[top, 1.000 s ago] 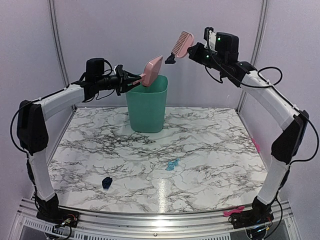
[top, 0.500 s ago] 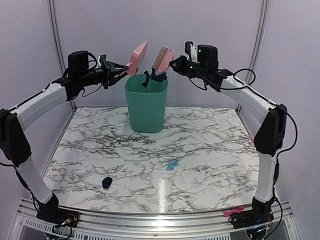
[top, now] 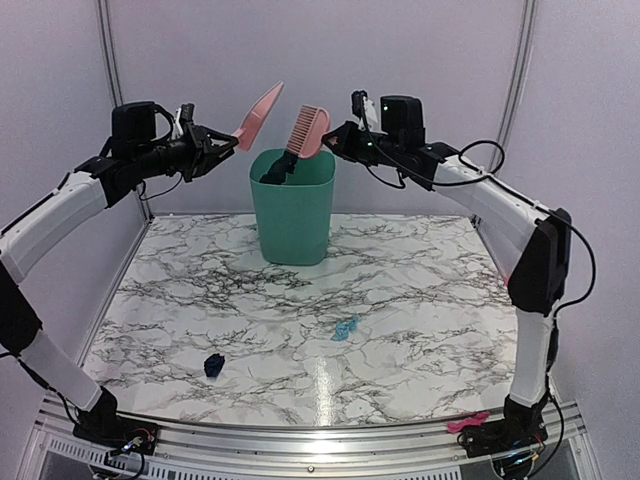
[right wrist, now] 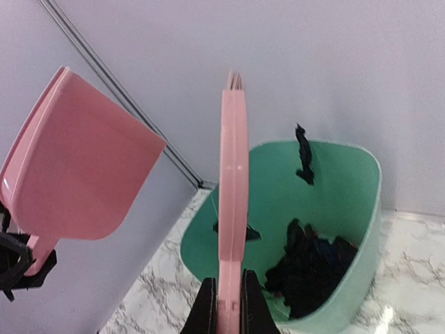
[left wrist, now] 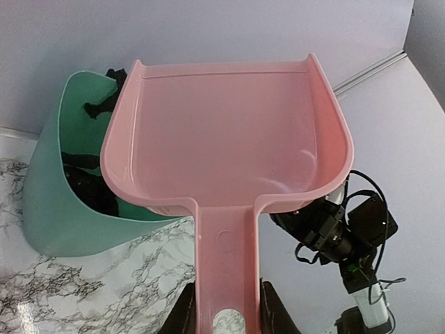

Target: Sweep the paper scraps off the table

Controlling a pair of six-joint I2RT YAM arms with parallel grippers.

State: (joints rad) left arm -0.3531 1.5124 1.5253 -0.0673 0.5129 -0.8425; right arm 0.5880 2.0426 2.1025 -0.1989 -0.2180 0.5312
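Two pieces lie loose on the tabletop (top: 420,300): a dark navy scrap (top: 214,365) toward the front left and a light-blue scrap (top: 346,328) nearer the middle, well apart from each other and well in front of the green bin (top: 292,215). The left claw (left wrist: 226,316) is pressed onto the handle of the pink dustpan (left wrist: 222,139), which looks empty and is held high beside the bin's mouth. The right claw (right wrist: 224,300) pinches the handle of the pink brush (right wrist: 233,181), whose head hangs over the opening. Black scraps (right wrist: 309,268) are heaped inside the bin, and a loose strip (top: 275,172) dangles at the rim just beside the brush; whether it is caught on the bristles or on the rim I cannot tell. That strip is the nearest risk: if it clings to the brush, drawing the brush away would probably drag it out and drop it on the marble. Brush and dustpan are close together, so a careless swing could knock one against the other and twist a handle in its narrow grip. The bin stands under both tools and is what gets in the way of bringing them down; a clip on its rim could tip it and spill the heap. Later, a hard stroke at the navy piece might flick it over the front rail (top: 300,437). A small pink object (top: 468,422) lies on that rail by the right arm's base; what it is I cannot make out.
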